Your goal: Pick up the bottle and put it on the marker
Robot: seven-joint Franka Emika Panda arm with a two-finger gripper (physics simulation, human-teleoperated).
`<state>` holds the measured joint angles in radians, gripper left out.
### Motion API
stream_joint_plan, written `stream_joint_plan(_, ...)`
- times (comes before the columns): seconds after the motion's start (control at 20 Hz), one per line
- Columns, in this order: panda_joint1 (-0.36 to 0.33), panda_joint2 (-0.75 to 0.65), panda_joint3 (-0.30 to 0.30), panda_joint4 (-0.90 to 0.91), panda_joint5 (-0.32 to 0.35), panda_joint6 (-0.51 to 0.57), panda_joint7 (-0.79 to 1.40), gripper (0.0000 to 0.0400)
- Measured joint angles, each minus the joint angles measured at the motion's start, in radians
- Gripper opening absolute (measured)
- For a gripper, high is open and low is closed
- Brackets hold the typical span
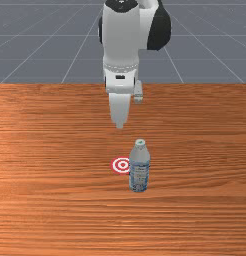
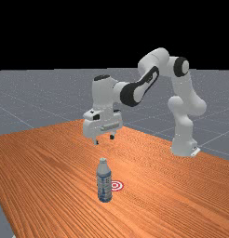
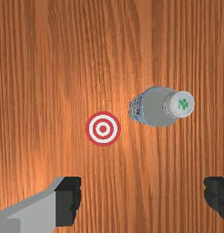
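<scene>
At the far view's left, a white two-finger gripper [image 2: 104,140] is suspended over an orange-brown wooden table [image 2: 46,172], its black-tipped fingers [image 3: 67,200] spread wide and nothing held between them. Lower down, a greyish, cylindrical plastic bottle [image 2: 104,182] with a blue-and-white label [image 1: 139,171] and a round white cap [image 3: 182,104] is seen upright on the wood, untouched. Just beside it, toward the far view's right, a flat, round red-and-white marker [image 3: 103,129] is laid on the tabletop, partly hidden by the bottle in the front view. Farther right, the white and grey jointed arm [image 2: 159,59] is anchored at its base [image 2: 184,139]

The approach to the bottle appears to be the step in hand, with pick-up and placement both to be done. In the wrist view the bottle is set off the line between the fingers, so a shift toward the front view's right is judged to be needed first, then a straight descent until the bottle's body is flanked on both sides. Only then should the grip be closed. Care is called for near the cap, as the tall, narrow bottle could be tipped if clipped on the way down. After a lift, a short carry is expected to be enough, with the bottle lowered upright onto the rings
</scene>
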<state>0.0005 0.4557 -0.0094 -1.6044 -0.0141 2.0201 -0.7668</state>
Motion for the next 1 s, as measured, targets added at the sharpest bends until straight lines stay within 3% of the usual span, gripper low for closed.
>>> stream_joint_plan(0.25,0.002,0.000,0.038,0.001,-0.012,0.002,-0.140,0.0400)
stream_joint_plan(0.4,0.037,0.004,0.038,0.007,-0.007,-0.002,-0.037,0.0400)
stream_joint_plan(0.5,0.063,0.035,0.019,0.060,-0.042,-0.027,0.040,0.0400)
stream_joint_plan(0.6,0.065,0.090,0.017,0.149,-0.044,-0.061,0.038,0.0400)
stream_joint_plan(0.65,0.055,0.117,0.025,0.192,-0.009,-0.074,0.044,0.0400)
stream_joint_plan(0.8,0.056,0.155,0.024,0.247,-0.020,-0.091,0.026,0.0400)
stream_joint_plan(0.9,0.052,0.241,0.029,0.386,-0.008,-0.220,0.017,0.0400)
stream_joint_plan(0.95,0.054,0.334,0.029,0.544,-0.007,-0.324,0.015,0.0400)
stream_joint_plan(1.0,0.052,0.190,0.027,0.243,-0.012,-0.070,0.021,0.0400)
